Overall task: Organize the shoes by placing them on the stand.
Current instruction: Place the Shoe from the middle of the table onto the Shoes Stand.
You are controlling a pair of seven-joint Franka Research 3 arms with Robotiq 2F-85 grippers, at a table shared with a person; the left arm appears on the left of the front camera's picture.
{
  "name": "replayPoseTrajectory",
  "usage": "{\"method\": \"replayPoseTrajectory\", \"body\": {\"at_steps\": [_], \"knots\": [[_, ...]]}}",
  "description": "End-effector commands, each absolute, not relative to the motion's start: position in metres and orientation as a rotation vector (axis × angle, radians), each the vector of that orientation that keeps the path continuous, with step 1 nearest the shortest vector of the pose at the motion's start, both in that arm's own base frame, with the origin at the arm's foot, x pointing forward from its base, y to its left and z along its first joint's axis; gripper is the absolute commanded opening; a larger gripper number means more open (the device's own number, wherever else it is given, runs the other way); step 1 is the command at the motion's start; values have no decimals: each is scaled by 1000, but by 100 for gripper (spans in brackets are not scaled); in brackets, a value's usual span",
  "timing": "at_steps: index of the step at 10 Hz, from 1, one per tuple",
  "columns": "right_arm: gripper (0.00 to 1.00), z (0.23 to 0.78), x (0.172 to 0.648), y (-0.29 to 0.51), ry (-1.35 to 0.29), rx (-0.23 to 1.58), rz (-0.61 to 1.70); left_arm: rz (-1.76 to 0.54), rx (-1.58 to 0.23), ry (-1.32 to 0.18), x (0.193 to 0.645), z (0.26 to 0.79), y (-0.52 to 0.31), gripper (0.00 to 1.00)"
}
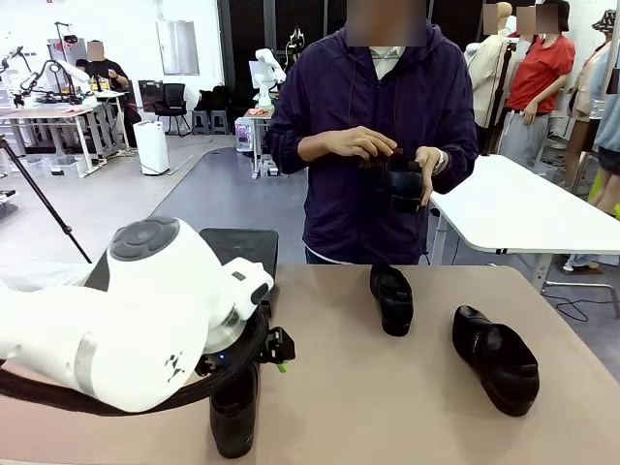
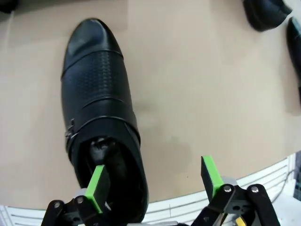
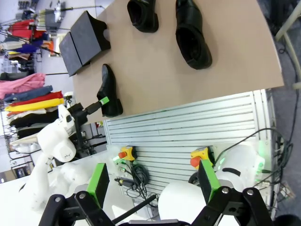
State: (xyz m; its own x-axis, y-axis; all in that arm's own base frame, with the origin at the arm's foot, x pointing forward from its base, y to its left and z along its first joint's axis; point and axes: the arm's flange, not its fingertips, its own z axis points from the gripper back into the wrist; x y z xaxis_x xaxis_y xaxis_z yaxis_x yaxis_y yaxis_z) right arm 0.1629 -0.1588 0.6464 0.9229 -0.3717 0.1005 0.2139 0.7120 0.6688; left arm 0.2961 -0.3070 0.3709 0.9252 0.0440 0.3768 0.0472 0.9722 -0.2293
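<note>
Resting shoe, near left: black and glossy, it lies by the table's near-left edge with its heel toward the robot and its toe pointing far. It is closest to the left arm, so it looks like the one to lift now.
Left gripper: jaws wide, holding nothing. One green pad hangs over the shoe's opening and the other over bare table beside it, which suggests a pinch on the side wall. Whether it touches the shoe cannot be told.
Stand: low and black, at the table's far-left part, just beyond the left arm. No shoe is on it yet.
Middle shoe: toward the far edge, in front of the person.
Right shoe: near it, but apart.
Fourth shoe: held off the table at chest height in the person's hands, likely about to be set down.
Right gripper: jaws wide and empty, high over the robot's base, clear of the left arm's work.
Table: plain tan top.
Room: open workshop floor with white tables and clothes rails.
</note>
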Motion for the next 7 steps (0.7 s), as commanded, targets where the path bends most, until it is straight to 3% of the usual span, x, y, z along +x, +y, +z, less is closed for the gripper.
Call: {"method": "replayPoseTrajectory", "body": {"at_steps": [1, 5, 6, 7], "knots": [[100, 648, 163, -158, -247, 726, -313, 11, -252, -344, 309, 360, -313, 100], [100, 648, 163, -158, -247, 726, -313, 41, -239, -324, 315, 345, -322, 100], [100, 648, 163, -158, -247, 726, -313, 40, -228, -326, 315, 344, -322, 46], [100, 648, 163, -158, -247, 726, -313, 44, -224, -326, 315, 345, -323, 0]]}}
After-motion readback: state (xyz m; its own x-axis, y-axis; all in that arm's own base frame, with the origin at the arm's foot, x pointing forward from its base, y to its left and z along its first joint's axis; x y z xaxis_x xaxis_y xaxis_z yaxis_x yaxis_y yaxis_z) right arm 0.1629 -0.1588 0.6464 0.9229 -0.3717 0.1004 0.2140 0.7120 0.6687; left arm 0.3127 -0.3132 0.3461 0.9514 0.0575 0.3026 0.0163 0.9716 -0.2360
